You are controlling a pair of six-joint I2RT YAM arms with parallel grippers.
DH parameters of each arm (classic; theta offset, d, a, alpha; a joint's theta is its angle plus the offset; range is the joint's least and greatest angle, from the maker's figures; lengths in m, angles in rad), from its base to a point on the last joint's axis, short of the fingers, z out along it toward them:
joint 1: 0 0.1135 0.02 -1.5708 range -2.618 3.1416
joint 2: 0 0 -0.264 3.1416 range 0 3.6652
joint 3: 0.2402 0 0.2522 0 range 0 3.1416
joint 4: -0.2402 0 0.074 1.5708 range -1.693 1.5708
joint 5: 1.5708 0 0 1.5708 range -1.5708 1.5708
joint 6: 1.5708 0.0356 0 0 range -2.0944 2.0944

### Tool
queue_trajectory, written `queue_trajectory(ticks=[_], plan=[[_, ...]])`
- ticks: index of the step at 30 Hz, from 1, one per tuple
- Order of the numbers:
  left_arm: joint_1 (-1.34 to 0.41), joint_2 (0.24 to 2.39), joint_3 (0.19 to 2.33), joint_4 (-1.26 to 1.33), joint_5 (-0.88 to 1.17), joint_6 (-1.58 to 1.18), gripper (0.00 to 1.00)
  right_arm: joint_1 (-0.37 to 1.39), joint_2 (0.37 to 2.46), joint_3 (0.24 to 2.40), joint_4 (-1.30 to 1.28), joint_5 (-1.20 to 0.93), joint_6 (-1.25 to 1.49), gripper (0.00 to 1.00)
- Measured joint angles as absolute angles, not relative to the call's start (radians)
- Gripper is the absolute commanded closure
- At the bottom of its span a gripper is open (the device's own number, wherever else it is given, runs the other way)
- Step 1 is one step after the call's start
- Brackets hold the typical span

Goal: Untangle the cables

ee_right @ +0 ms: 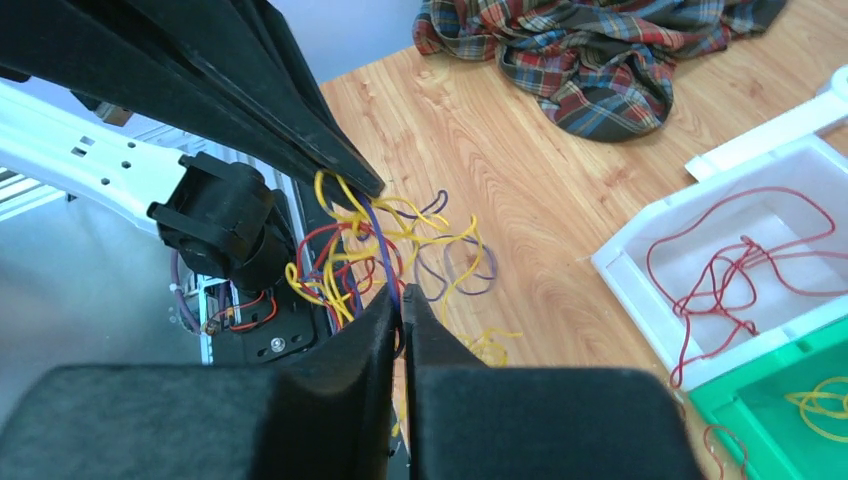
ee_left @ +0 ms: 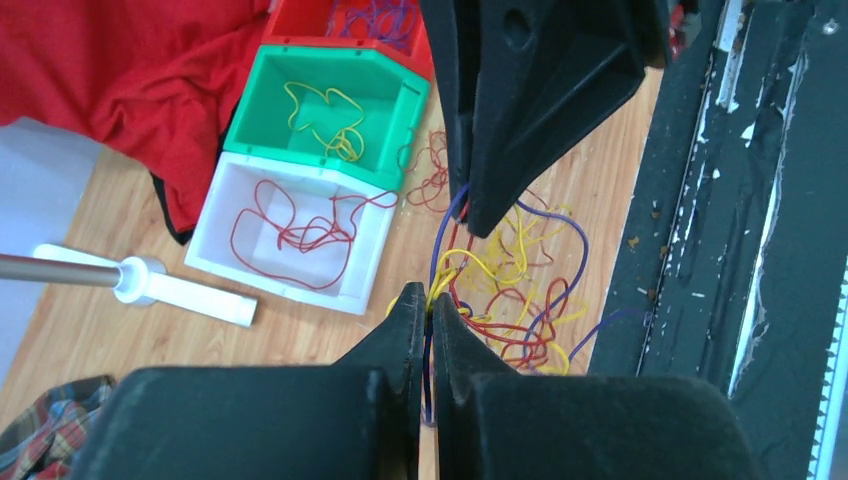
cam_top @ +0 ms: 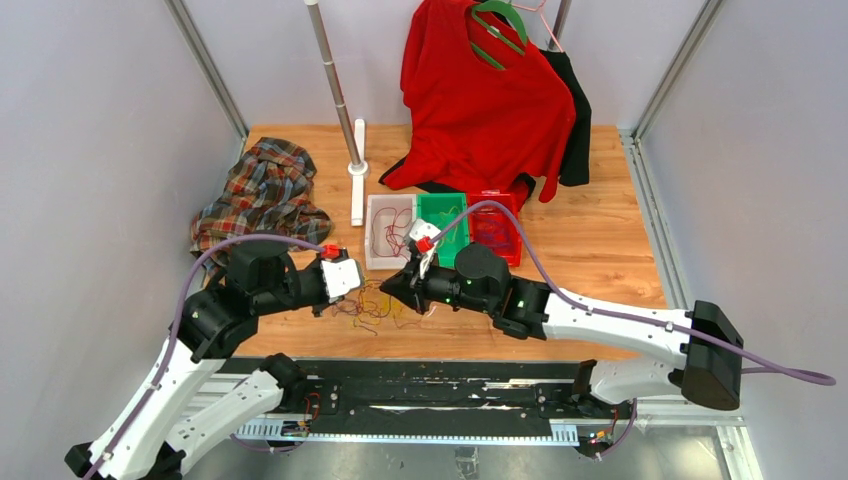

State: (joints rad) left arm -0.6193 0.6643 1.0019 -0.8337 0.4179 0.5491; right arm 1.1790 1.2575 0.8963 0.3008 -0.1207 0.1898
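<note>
Sorting is partly done. A red cable lies in the white bin (ee_left: 280,282), a yellow one in the green bin (ee_left: 330,55), and purple ones in the red bin (cam_top: 495,195). What is left is the tangle (ee_left: 510,290) of red, yellow and purple cables on the desk (cam_top: 590,230), at its near edge just in front of the bins.

The left gripper (ee_left: 430,305) and the right gripper (ee_right: 400,300) meet over it tip to tip, each with its jaws pressed together on a purple strand (ee_right: 380,245). It seems to be the same strand, though yellow loops crowd the left pinch. That strand runs short and straight between the two tips, left to right across the desk. The heap below spreads loosely the same way.
</note>
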Motion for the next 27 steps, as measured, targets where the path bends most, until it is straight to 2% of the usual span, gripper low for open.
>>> queue_trajectory(ticks=[1,3,11,15,22,27], plan=[[-0.619,0.659,1.003,-0.838,0.427,0.549,0.99,1.179,1.251,0.892,0.302,-0.114,0.19,0.77],[-0.619,0.653,1.005,-0.852,0.439,0.547,0.99,1.179,1.246,0.886,0.3,-0.096,0.191,0.7],[-0.619,0.67,1.029,-0.875,0.48,0.506,0.99,1.192,1.272,0.886,0.319,-0.005,0.204,0.66],[-0.619,0.673,1.045,-0.876,0.489,0.485,1.0,1.23,1.291,0.886,0.358,0.067,0.204,0.74],[-0.619,0.674,1.079,-0.881,0.493,0.455,0.99,1.305,1.338,0.886,0.379,0.29,0.187,0.8],[-0.619,0.673,1.119,-0.883,0.513,0.428,1.0,1.311,1.335,0.858,0.392,0.433,0.206,0.96]])
